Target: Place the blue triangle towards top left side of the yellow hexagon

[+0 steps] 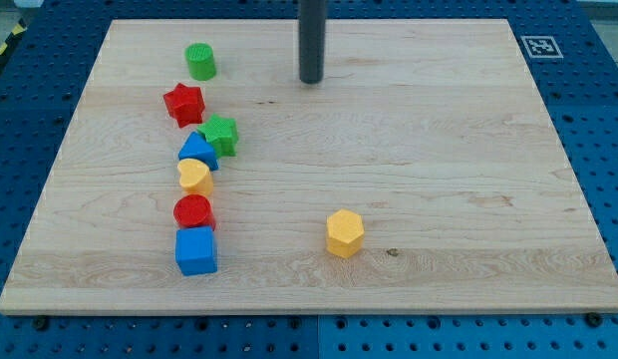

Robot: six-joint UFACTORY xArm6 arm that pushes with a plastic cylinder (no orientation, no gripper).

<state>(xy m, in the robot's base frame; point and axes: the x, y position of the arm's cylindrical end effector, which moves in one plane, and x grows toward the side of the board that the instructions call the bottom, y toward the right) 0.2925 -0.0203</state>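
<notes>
1. Nearest the view's bottom: blue cube at left of the wooden desk, yellow hexagon well apart to its right.
2. Going up the left column: red cylinder, yellow heart, then blue triangle touching the heart and the green star.
3. Farther up: red star, green cylinder.
4. Farthest: my tip, near the top middle, well clear of every block. No gripper here, just a bare rod holding nothing.
</notes>
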